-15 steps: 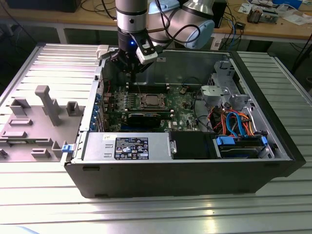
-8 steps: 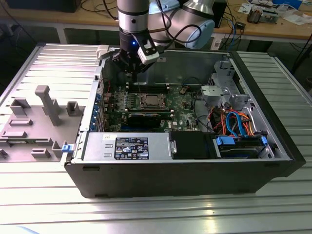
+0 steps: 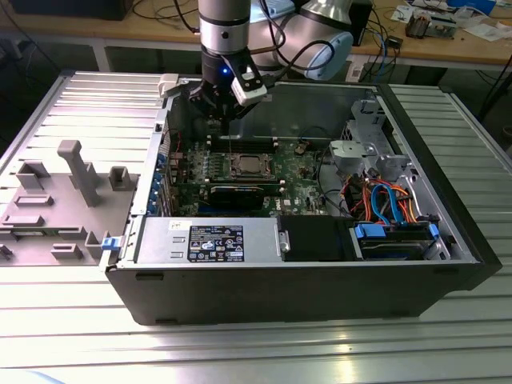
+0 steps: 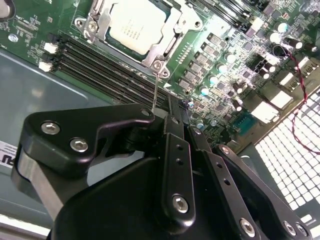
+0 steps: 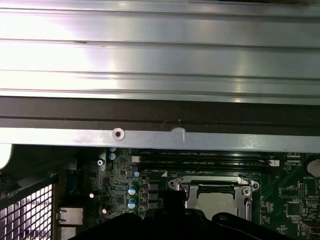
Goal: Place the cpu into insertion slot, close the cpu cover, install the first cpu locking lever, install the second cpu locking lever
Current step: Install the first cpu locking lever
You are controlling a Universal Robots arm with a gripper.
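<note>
Cpu (image 4: pixel 134 26) sits in the slot (image 3: pixel 244 167) on the green board (image 3: pixel 304 180), silver top up, and the cover (image 4: pixel 165 49) lies closed around it, its metal frame lapping the chip's edges in both wrist views. In the first wrist view the cpu (image 5: pixel 216 202) shows through the cover's (image 5: pixel 215 184) cut-out, partly hidden by the dark tool body.

Tool (image 3: pixel 230 110) hangs above the open case (image 3: pixel 296 284), over the board's far edge, just behind the slot as the exterior view shows it and clear of the cover. In the second wrist view its black fingers (image 4: pixel 172 125) are pressed together on a thin metal rod (image 4: pixel 157 90), which runs from the tool (image 4: pixel 170 117) down to a corner of the cover, ending by the screw there. Whether the rod touches the frame cannot be told.

Black memory slots (image 4: pixel 105 65) run alongside the slot, between it and the tool. The case rests on a ribbed metal counter (image 3: pixel 72 336), with a grey fixture (image 3: pixel 56 200) at the exterior view's left.
</note>
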